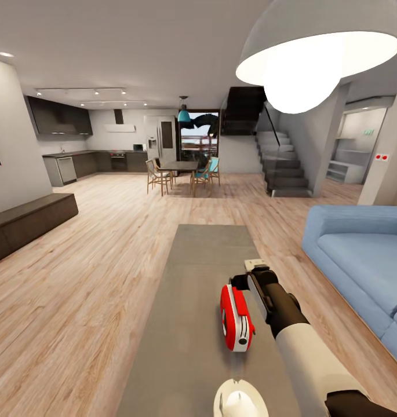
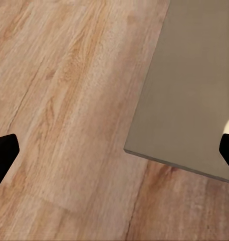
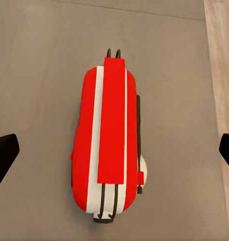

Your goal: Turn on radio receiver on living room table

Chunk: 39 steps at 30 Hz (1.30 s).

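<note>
At the bottom of the head view a white rounded object (image 1: 240, 399) sits on the near end of the counter (image 1: 186, 324); what it is I cannot tell. Just above it, lower centre, the radio receiver (image 1: 236, 317) stands on edge on the grey top. The right gripper (image 1: 253, 277) hangs directly over it, presumably lined up to reach a switch. In the right wrist view its fingertips (image 3: 5, 150) sit wide apart at the frame edges, released, the radio (image 3: 110, 140) between them. The left gripper (image 2: 114, 150), likewise spread, idles over the floor (image 2: 59, 100) beside the counter's corner. Farther right stands the blue sofa (image 1: 360, 260); at upper centre, the dining table (image 1: 178, 166).
</note>
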Tool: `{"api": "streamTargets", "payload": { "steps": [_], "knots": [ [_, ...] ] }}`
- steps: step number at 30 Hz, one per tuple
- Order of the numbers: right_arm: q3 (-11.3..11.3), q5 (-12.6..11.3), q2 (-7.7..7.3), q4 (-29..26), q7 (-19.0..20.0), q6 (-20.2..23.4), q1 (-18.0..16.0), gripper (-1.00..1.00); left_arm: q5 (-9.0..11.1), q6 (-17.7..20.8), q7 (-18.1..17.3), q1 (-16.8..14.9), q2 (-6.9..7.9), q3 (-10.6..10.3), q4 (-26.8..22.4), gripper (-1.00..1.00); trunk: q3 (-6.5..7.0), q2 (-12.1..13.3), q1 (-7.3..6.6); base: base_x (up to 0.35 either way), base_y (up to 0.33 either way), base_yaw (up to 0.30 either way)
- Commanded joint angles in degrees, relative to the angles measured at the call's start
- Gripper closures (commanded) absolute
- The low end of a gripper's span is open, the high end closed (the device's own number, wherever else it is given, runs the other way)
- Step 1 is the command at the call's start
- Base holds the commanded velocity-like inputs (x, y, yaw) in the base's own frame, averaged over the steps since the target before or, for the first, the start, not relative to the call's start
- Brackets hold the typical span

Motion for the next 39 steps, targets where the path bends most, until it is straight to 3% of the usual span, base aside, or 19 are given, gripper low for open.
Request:
{"api": "streamTargets", "payload": {
  "steps": [1,21,39],
  "knots": [
    [-0.03,0.0,-0.05,0.0,0.0,-0.07,0.0,-1.0,-0.01,-0.26,0.0,0.0,0.0,0.01,-0.01,-1.0,0.0,0.0,0.0,0.0,0.0,0.0],
    [0.24,-0.09,-0.06,0.0,0.09,-0.29,0.0,-1.0,-0.2,-0.57,0.01,0.0,-0.08,-0.02,0.41,-1.0,-0.04,0.0,0.0,0.0,0.0,0.0],
    [0.15,-0.09,-0.06,0.0,0.18,-0.36,0.0,-1.0,-0.2,-0.57,0.05,0.0,-0.08,-0.04,0.47,-1.0,-1.61,0.0,0.0,0.0,0.0,0.0]
  ]
}}
